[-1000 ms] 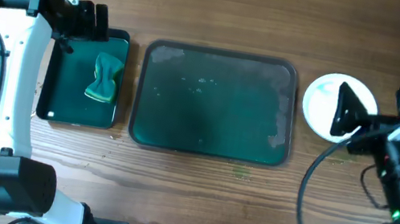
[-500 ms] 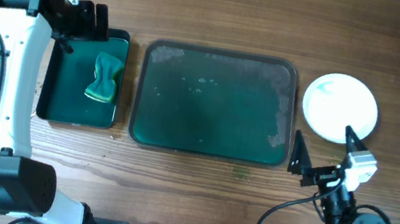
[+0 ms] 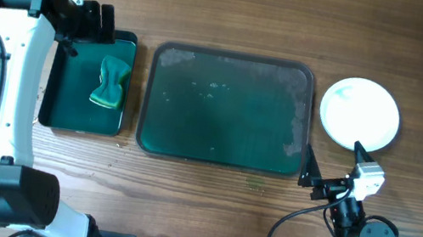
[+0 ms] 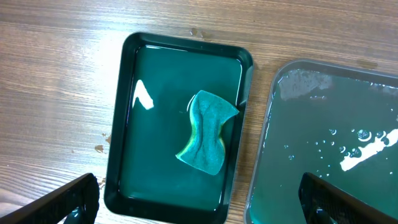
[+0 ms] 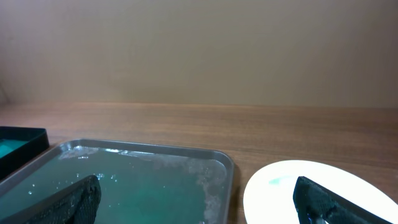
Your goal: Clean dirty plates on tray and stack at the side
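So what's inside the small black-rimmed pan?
One crumpled green sponge lies in the pan, on a glossy, wet-looking floor. Whatever is beneath the sponge is covered.

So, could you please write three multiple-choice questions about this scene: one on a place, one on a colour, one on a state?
1. Where does the sponge lie?
A. on the bare wood
B. in the small pan
C. on a shelf

2. The plate to the right of the tray is mainly:
A. black
B. red
C. white

3. The right claw is:
A. open, holding nothing
B. shut on the plate
C. shut on the sponge

Answers:
1 B: the overhead view shows the sponge inside the pan's rim.
2 C: the plate shows white against the brown wood.
3 A: its fingers stand wide apart with nothing between them.
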